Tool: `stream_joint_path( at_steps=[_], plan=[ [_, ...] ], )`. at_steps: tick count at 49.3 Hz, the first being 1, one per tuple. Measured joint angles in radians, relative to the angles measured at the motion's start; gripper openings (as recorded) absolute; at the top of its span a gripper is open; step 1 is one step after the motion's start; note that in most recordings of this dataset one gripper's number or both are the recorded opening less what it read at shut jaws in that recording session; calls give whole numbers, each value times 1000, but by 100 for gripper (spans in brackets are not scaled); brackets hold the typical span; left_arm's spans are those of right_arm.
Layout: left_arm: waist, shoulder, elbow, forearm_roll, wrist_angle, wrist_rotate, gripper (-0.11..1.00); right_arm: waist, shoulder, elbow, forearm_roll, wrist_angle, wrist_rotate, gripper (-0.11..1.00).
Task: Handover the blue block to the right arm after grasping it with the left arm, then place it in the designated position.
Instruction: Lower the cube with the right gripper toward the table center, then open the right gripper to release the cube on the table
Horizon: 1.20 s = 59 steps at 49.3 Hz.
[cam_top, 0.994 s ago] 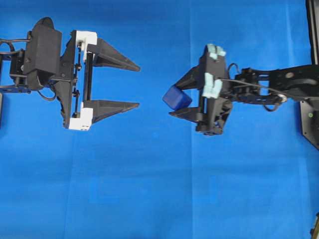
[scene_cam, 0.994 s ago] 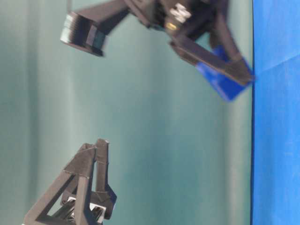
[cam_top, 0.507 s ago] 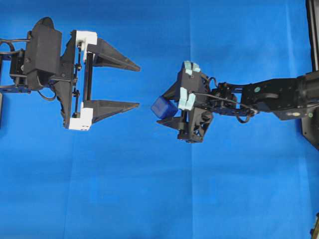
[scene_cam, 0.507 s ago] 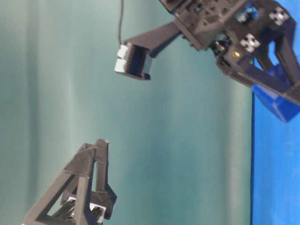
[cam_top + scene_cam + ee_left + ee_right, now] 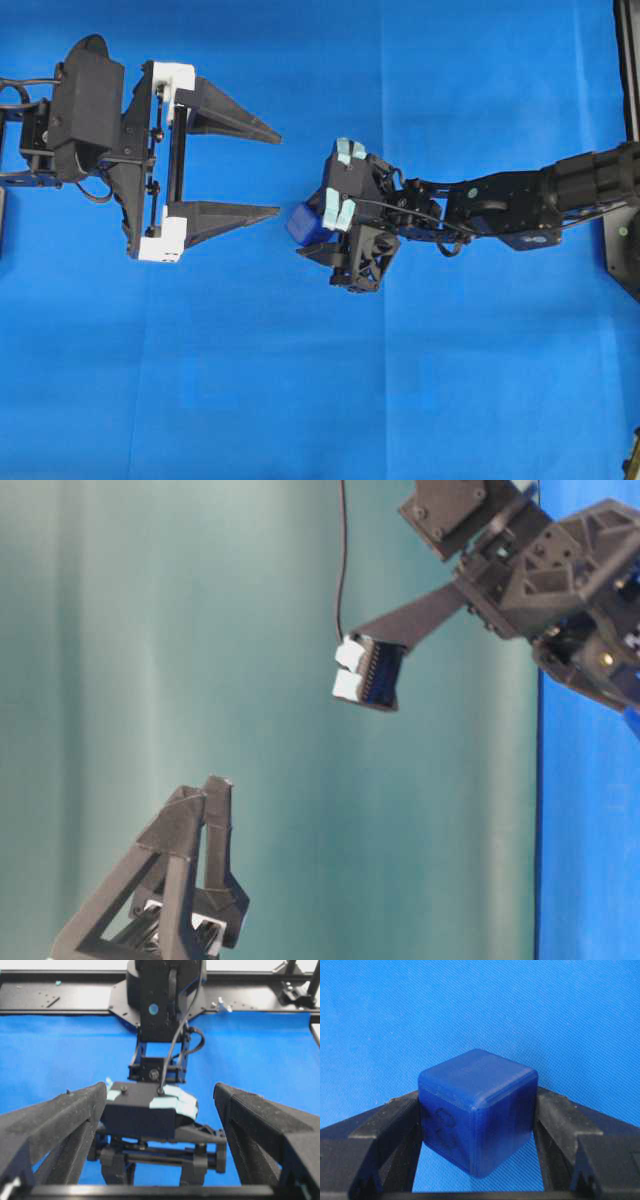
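Handover looks finished from overhead: the blue block [image 5: 303,223] sits clamped in the right pincer [image 5: 312,231], out over the middle of the blue cloth [image 5: 300,400] on the desk, while the left pincer [image 5: 272,172] hangs nearby with its fingers spread wide and nothing between them. The two are close but apart.

Table-level view: the right arm [image 5: 560,570] fills the upper right, angled down toward the cloth; the block itself is all but cut off at the frame edge, so no telling from here whether it touches down.

Left wrist view: both left fingers [image 5: 55,1120] stand far apart, framing the right arm's back, empty-handed.

Right wrist view: block squeezed squarely between both fingers [image 5: 385,1120], cloth close beneath. No marked target shows anywhere, so I judge what remains is lowering it to the spot and letting go.
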Motion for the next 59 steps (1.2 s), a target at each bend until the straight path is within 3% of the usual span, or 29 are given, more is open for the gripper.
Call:
stream_joint_path(
  at_steps=[46, 53, 59],
  plan=[
    [0, 0, 0, 0, -2, 0, 93, 2, 26, -5, 0, -20, 3, 54],
    [0, 2, 0, 0, 0, 0, 93, 6, 28, -6, 5, -20, 11, 86],
    [0, 0, 0, 0, 0, 0, 93, 11, 29, -6, 11, -20, 32, 77]
  ],
)
